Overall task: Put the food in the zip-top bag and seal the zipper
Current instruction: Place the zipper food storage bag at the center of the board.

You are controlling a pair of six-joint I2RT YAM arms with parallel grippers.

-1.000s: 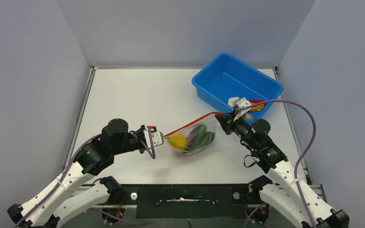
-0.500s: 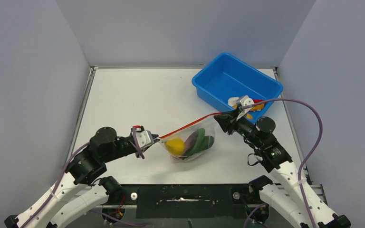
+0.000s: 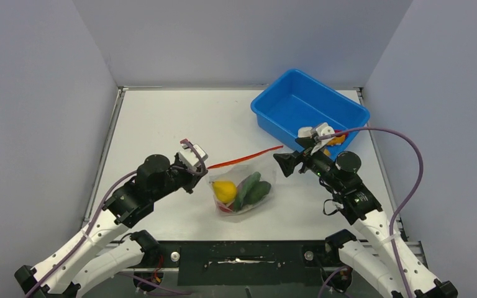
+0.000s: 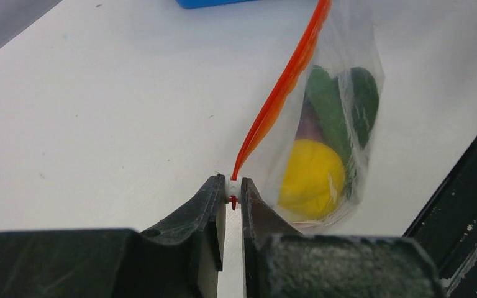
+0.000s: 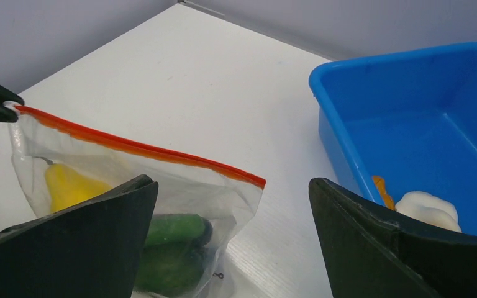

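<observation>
**Left gripper** [image 4: 233,197]: clenched, jaws nipped on the white end tab [image 4: 233,184] of the zipper [image 4: 279,93]. In the top view the left gripper [image 3: 204,169] sits well to the near-left of the tub [image 3: 272,119].

**Zipper** [image 3: 245,158]: thin red-orange strip. Its long axis runs from the pinched end up and right toward the tub's near corner. The far end is free and stops short of the tub. The right wrist view shows the zipper [image 5: 143,149] as a single line along the bag's top edge; whether it is pressed fully closed cannot be told.

**Bag** [image 3: 242,192]: clear and crinkled. It hangs from the zipper on the side away from the tub, mouth edge up, body sagging to the table [image 3: 161,124].

**Food in the bag:**
- Yellow piece [image 3: 225,189], at the end nearer the left gripper.
- Green pieces [image 3: 253,188], two of them side by side, long axes roughly along the zipper, on the tub side of the yellow piece.

**Right gripper** [image 3: 278,160]: released, jaws spread wide and grasping nothing. It is just off the zipper's free end, between the bag and the tub.

**Tub**: blue and rectangular, at the table's far right. It holds a white piece [image 5: 425,208] and an orange piece [image 5: 380,186] at its near end.
</observation>
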